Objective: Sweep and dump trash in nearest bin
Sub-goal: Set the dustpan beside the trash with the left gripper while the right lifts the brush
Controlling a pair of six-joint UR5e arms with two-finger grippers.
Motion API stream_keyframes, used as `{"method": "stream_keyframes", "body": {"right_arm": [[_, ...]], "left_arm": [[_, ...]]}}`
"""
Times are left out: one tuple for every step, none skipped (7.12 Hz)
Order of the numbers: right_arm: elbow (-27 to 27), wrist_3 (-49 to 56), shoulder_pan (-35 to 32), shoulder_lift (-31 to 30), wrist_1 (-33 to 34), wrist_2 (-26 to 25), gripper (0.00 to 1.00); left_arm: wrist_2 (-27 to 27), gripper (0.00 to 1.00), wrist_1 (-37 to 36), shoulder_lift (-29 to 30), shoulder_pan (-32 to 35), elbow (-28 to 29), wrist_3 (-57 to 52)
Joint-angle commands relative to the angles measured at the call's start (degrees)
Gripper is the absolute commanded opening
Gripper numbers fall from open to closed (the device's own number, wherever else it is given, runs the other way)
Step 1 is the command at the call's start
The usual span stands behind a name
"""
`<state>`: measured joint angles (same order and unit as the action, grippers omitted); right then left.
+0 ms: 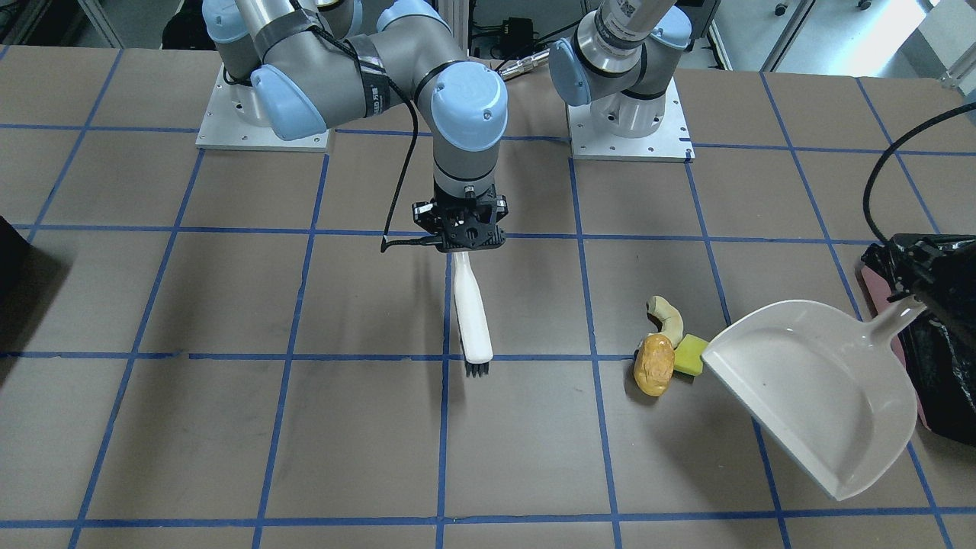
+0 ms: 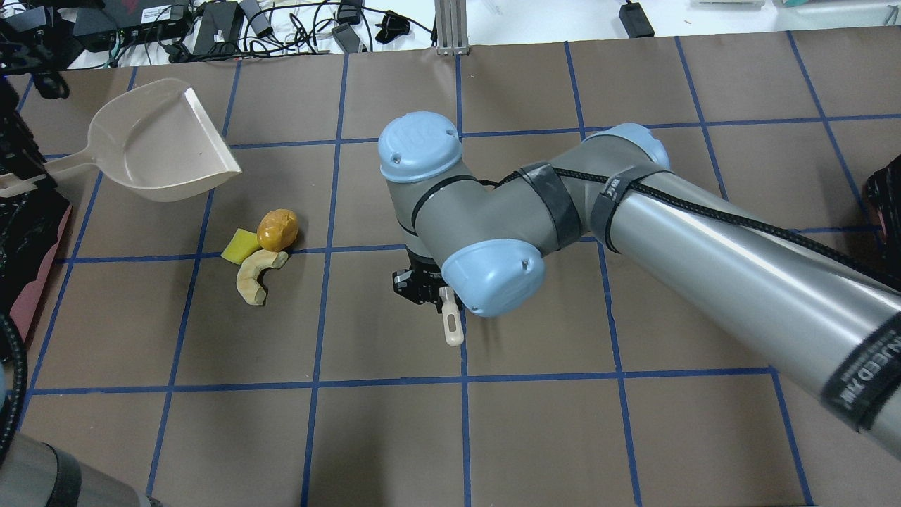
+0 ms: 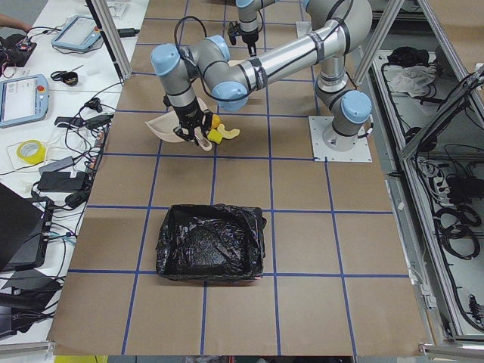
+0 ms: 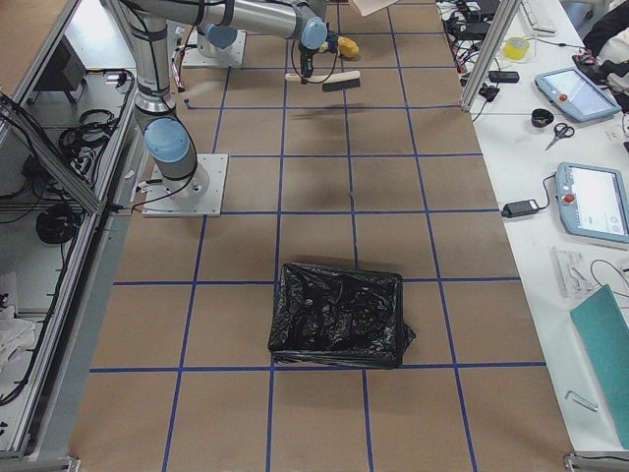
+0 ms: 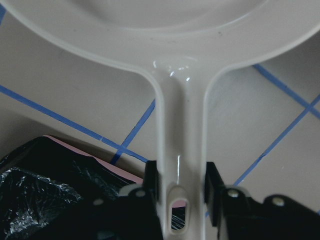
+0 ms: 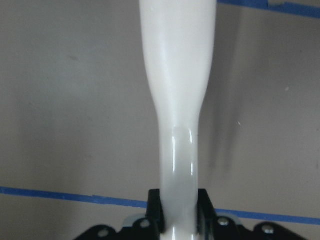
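The right gripper [image 1: 463, 245] is clamped on the handle of a white plastic brush with black bristles [image 1: 473, 320], bristles down over the brown blue-taped table [image 1: 229, 427] — the left gripper [image 5: 180, 187] pinches the handle of a tilted wide white plastic dustpan [image 1: 816, 389]. Between the tools (nearer the dustpan) lie, touching, a curved pale cream crescent [image 1: 669, 316], an orange-brown oval lump [image 1: 654, 364] and a yellow-green sponge cube [image 1: 690, 354]. The pink-sided bin lined with glossy black plastic [image 2: 35, 289] sits below the left gripper, on the robot's left.
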<state>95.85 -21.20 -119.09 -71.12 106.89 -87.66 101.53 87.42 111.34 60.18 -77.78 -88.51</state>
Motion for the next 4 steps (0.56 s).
{"method": "stream_keyframes", "body": {"right_arm": [[-11.43,0.28,0.08,7.02,-4.83,0.64,0.00],[-13.39,0.28,0.17,8.88,-5.11,0.82,0.00],[-14.19,0.28,0.52,9.76,-5.02,1.08,0.00],[-15.77,-0.07,0.87,10.56,-5.28,2.82,0.00]], "left_arm": [[2.78,0.00,-10.63,1.16,-3.66,-5.15,-17.60],[4.10,0.00,-17.66,1.77,-3.67,-8.40,-21.58],[4.29,0.00,-24.60,3.08,-3.67,-11.05,-24.92],[4.81,0.00,-25.54,4.23,-3.58,-12.12,-25.22]]}}
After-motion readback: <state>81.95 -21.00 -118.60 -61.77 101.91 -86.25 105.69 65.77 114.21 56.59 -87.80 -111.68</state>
